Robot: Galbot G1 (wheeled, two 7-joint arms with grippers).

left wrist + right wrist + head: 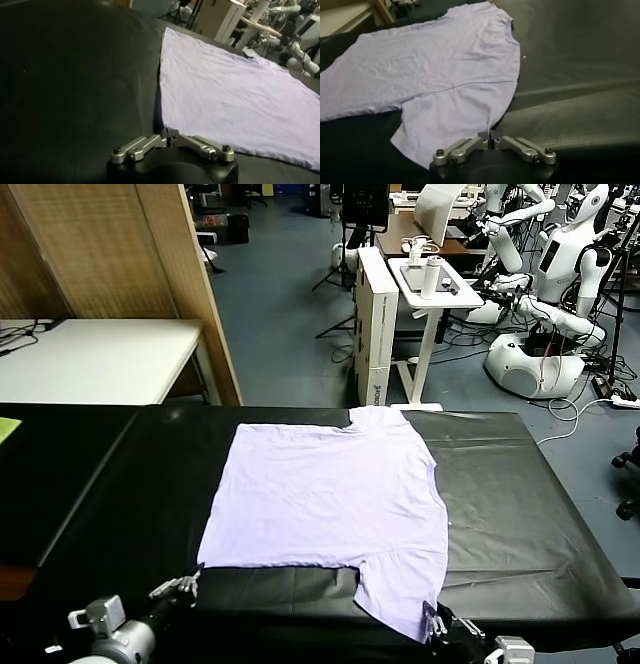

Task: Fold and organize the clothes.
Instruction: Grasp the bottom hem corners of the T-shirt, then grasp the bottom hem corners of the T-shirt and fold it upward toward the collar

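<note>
Nearest the robot, two metal end effectors sit low at the front edge of the desk, one on each side. The left end effector has its fingertips closing on the near left corner of the T-shirt. The right end effector is closed, its tips gripping the hem of the near sleeve. The desk wears a black, slightly glossy cover with faint creases. One T-shirt lies flat on it, centered: thin, soft, light lavender fabric, gently wrinkled, short-sleeved, one sleeve reaching toward the robot and the other at the far edge. Beyond stand a white side table and a wooden panel.
</note>
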